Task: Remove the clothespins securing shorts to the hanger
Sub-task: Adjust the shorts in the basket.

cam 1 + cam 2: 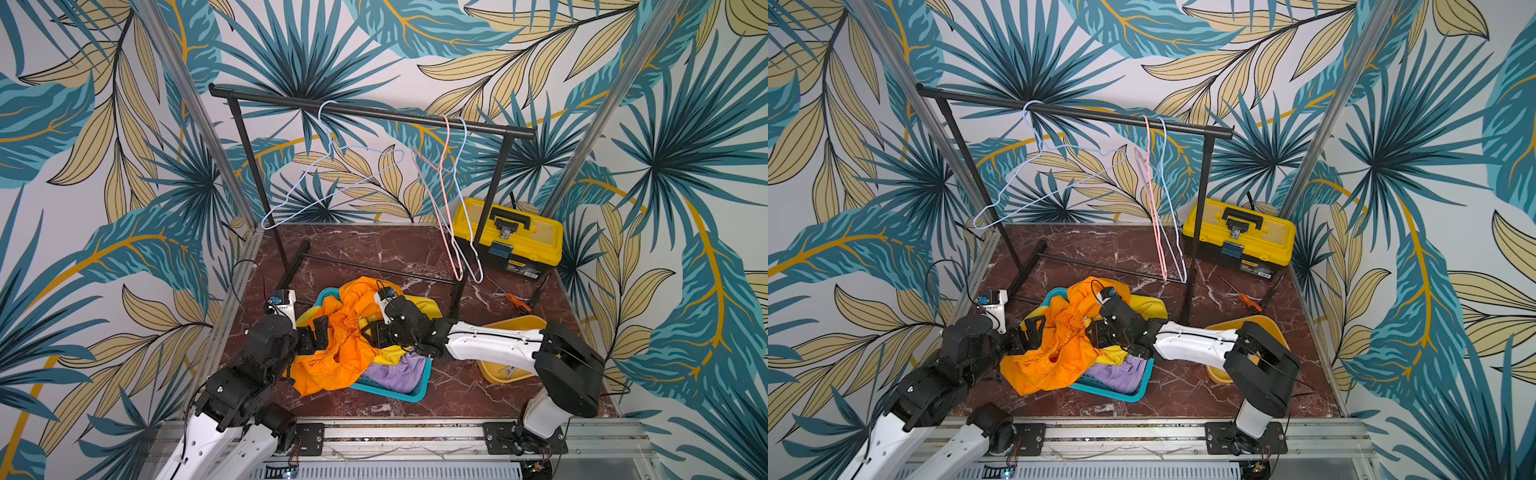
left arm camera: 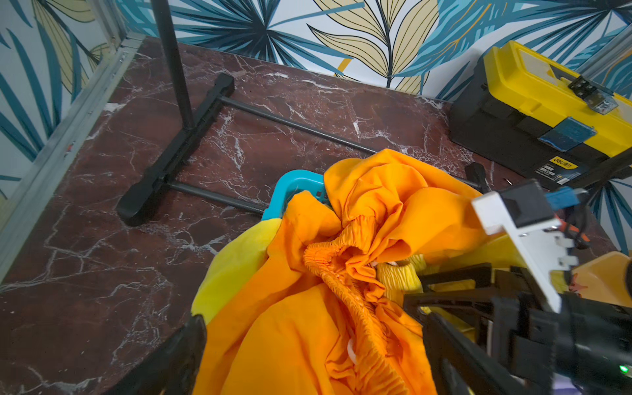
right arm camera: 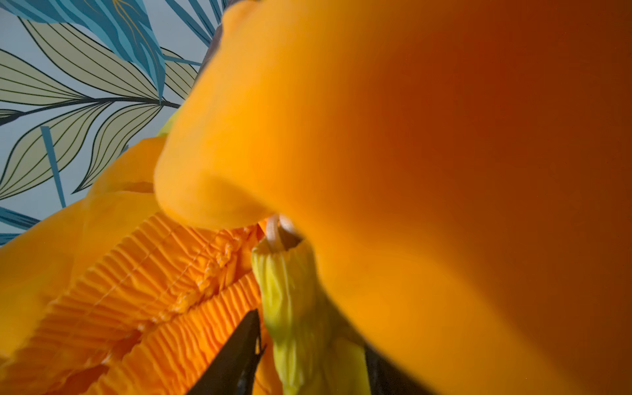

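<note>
Both open: right jaws part-way, astride the yellow shorts (image 3: 290, 290) waistband; left jaws wide, empty, beside orange shorts (image 1: 328, 361); marble surface (image 1: 374, 249), leafy walls (image 1: 374, 41).

Palm-leaf wallpaper (image 1: 374, 41) surrounds a red marble floor (image 1: 374, 249) with black rack (image 1: 374, 111) and yellow toolbox (image 1: 540, 237).

You've got orange shorts (image 3: 444, 154) blurring across the right wrist view, the right gripper (image 3: 307, 362) cut off at its edge, and cloth burying most of the basket (image 1: 415, 395).
</note>
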